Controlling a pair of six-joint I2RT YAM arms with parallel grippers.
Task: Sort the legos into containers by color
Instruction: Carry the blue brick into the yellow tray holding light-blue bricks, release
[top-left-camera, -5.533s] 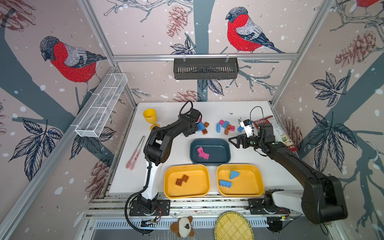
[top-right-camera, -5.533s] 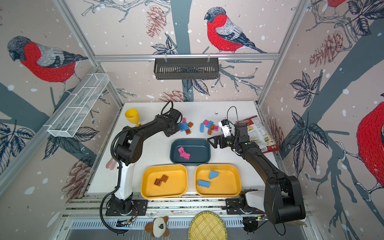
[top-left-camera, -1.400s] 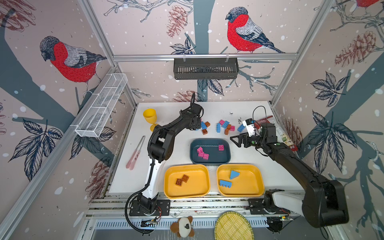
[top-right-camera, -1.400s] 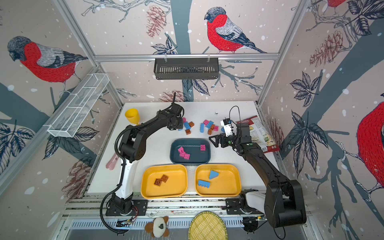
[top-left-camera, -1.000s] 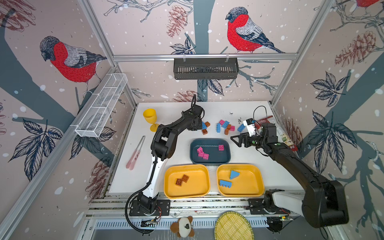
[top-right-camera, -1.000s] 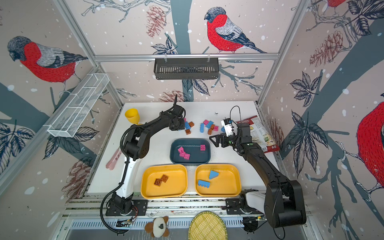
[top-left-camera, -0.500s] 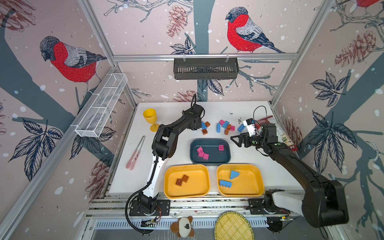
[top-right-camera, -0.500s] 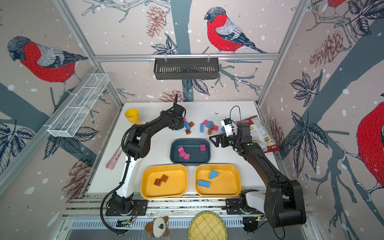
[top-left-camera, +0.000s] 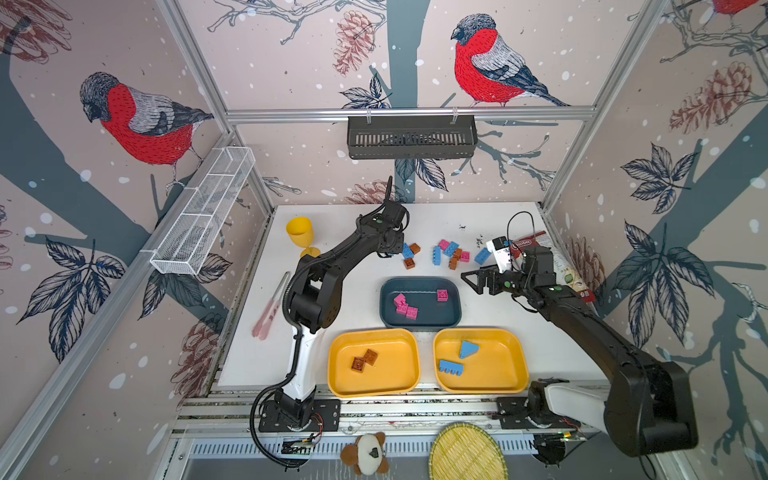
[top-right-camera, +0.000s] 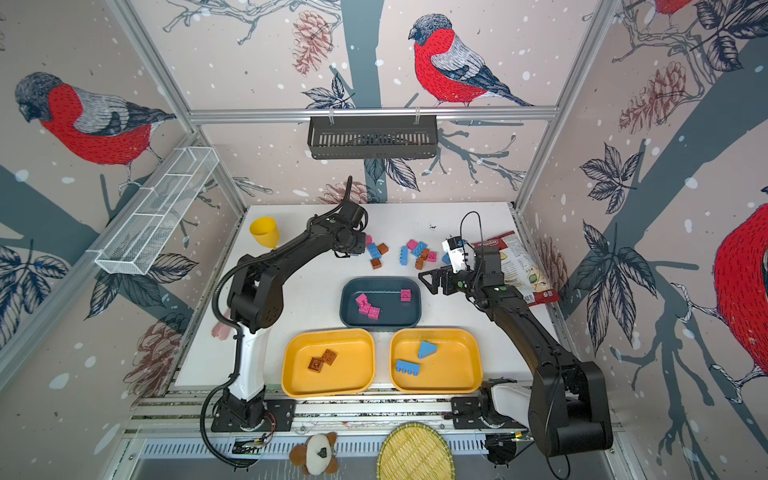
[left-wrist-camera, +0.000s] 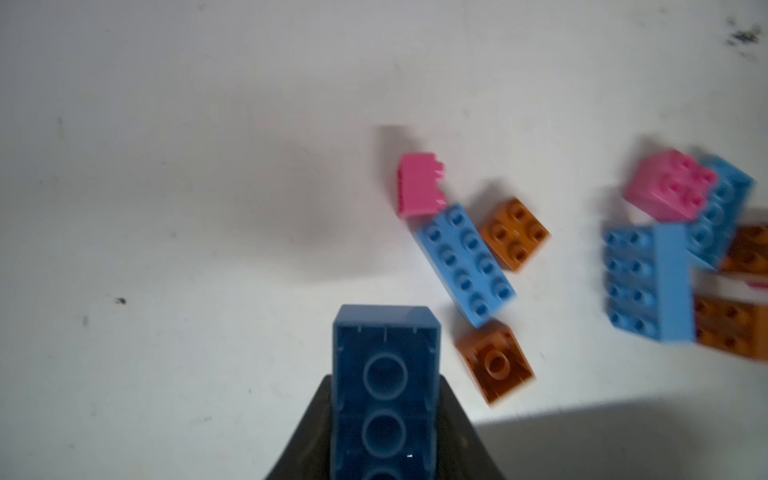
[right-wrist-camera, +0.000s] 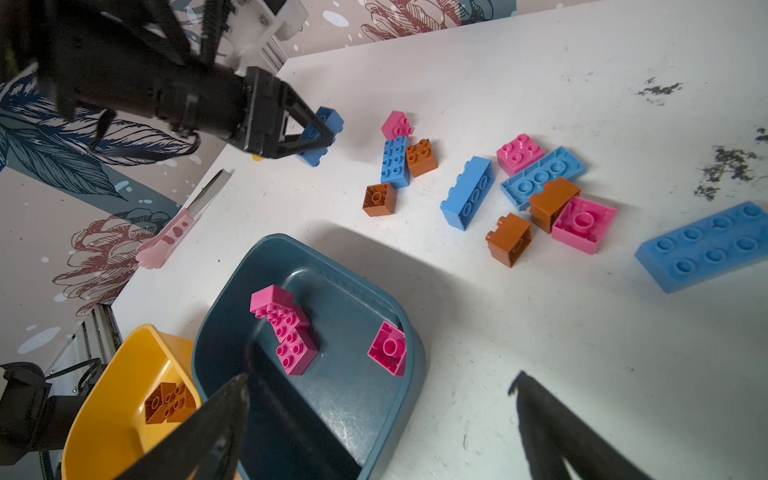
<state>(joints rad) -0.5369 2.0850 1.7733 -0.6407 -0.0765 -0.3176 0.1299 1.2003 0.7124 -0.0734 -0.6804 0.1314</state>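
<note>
On your white table (top-left-camera: 498, 216), the left gripper (right-wrist-camera: 322, 133) pinches a blue brick (left-wrist-camera: 384, 374); your right gripper (top-left-camera: 469, 283) hangs open by the teal tray (top-left-camera: 451, 316).

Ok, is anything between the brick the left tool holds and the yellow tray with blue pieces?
Nothing tall. The teal tray lies flat on the direct line from the blue brick to that yellow tray. The open right tool hovers close beside that line.
</note>
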